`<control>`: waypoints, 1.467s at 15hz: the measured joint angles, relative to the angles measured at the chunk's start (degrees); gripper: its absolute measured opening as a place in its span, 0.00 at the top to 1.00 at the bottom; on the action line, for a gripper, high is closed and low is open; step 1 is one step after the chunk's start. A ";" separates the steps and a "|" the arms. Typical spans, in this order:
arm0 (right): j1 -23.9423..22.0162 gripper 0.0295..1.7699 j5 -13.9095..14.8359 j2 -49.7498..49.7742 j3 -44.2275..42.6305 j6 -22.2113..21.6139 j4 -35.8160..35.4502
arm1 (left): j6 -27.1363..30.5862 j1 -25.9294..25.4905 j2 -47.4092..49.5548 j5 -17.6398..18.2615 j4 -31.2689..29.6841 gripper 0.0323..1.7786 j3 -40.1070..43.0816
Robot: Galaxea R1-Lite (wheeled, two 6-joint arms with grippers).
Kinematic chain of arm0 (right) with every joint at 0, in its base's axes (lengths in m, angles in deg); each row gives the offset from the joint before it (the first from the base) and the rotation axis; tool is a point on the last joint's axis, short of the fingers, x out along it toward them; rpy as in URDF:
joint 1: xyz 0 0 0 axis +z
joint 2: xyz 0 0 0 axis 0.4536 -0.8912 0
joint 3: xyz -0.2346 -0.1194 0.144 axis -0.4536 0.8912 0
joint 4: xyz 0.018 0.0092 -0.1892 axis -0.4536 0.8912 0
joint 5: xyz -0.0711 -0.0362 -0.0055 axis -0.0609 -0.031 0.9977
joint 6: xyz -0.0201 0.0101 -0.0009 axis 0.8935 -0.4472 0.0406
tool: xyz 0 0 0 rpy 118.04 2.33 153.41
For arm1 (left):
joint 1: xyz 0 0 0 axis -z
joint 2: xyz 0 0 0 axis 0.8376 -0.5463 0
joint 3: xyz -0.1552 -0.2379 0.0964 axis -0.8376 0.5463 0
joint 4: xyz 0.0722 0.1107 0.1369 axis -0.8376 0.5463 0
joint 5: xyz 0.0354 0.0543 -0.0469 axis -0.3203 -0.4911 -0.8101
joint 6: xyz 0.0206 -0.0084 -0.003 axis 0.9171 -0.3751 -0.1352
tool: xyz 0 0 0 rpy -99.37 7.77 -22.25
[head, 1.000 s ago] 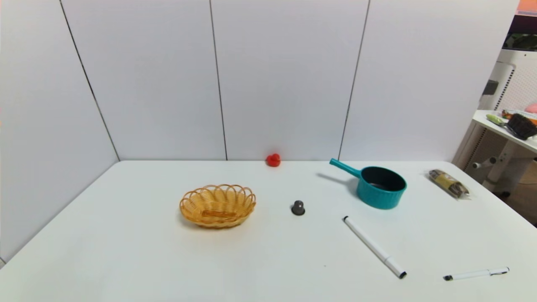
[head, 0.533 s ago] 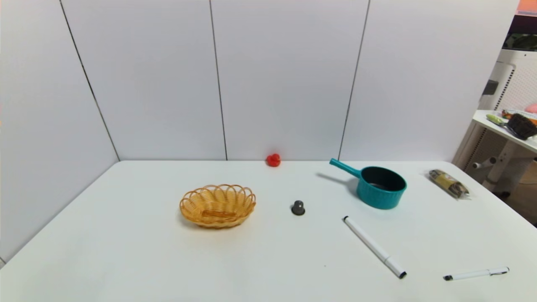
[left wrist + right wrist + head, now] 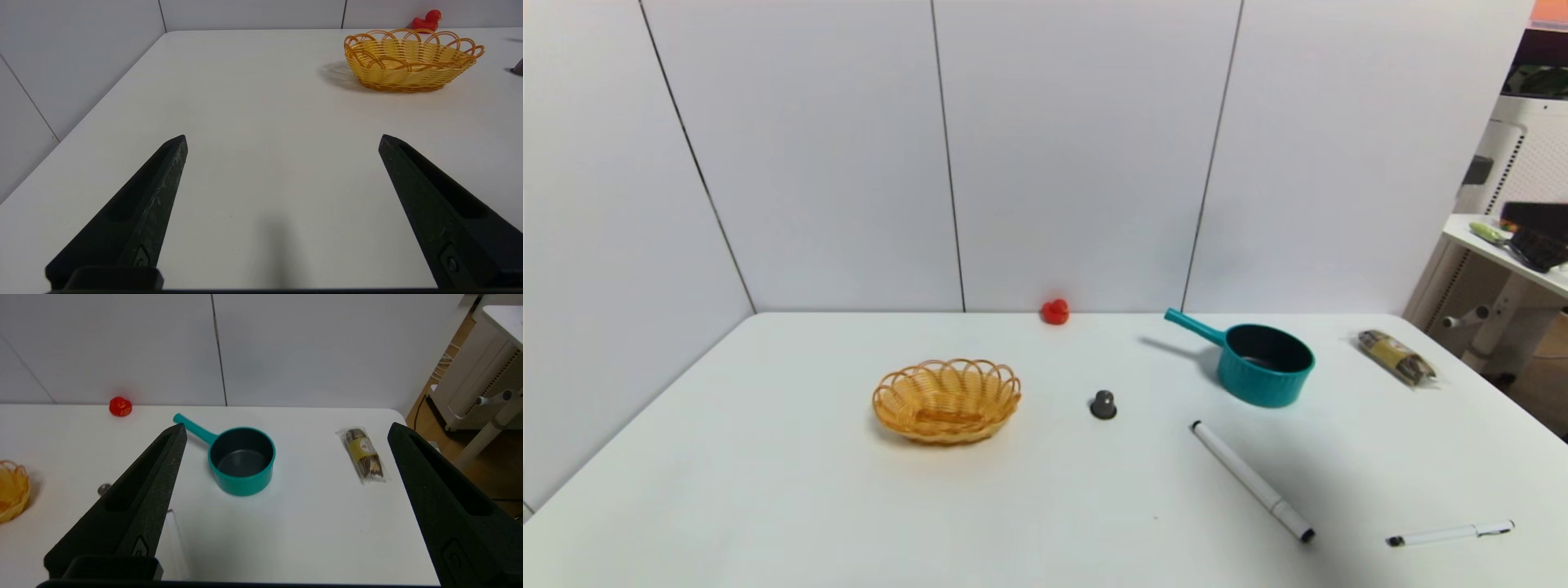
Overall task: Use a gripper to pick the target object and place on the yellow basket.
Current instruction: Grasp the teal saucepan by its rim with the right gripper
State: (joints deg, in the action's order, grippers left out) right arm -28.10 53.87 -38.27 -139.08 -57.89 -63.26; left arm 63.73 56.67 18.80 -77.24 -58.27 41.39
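The teal saucepan stands upright at the table's back right, handle pointing left and back; the right wrist view shows it too, dark inside. The yellow wicker basket sits left of centre with nothing in it, and appears in the left wrist view. Only the tip of my right gripper shows in the head view, at the right edge. My right gripper hangs open above the table, nearer than the pan, holding nothing. My left gripper is open over bare table, short of the basket.
A grey capsule stands between basket and pan. A red toy duck sits by the back wall. Two white pens lie at the front right. A wrapped snack lies at the right edge.
A soft shadow has spread over the table at the front right, around the long pen. Nothing on the table has moved.
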 joint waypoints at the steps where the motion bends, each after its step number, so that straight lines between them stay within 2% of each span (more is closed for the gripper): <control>1: -0.52 0.04 0.02 -4.30 -5.03 -0.13 2.57 | -0.02 0.00 0.00 0.00 0.00 0.05 0.00; 5: -2.34 0.04 -0.28 -26.23 -29.82 -0.60 22.27 | -0.02 0.01 0.00 0.00 0.00 0.05 0.00; 8: -1.60 0.04 -0.60 -36.63 -38.69 -0.60 30.96 | 0.00 0.01 0.00 0.00 -0.02 0.05 0.00; 13: 0.88 0.04 -2.33 -48.65 -45.70 -0.60 42.84 | -0.04 0.00 0.00 0.00 0.00 0.05 0.00; 22: 0.39 0.04 -1.89 -59.67 -46.95 -0.66 44.32 | -0.02 0.00 0.00 -0.02 0.00 0.05 0.00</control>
State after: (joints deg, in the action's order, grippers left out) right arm -27.71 51.98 -97.94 -186.02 -58.54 -18.94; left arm 63.70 56.67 18.80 -77.26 -58.27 41.39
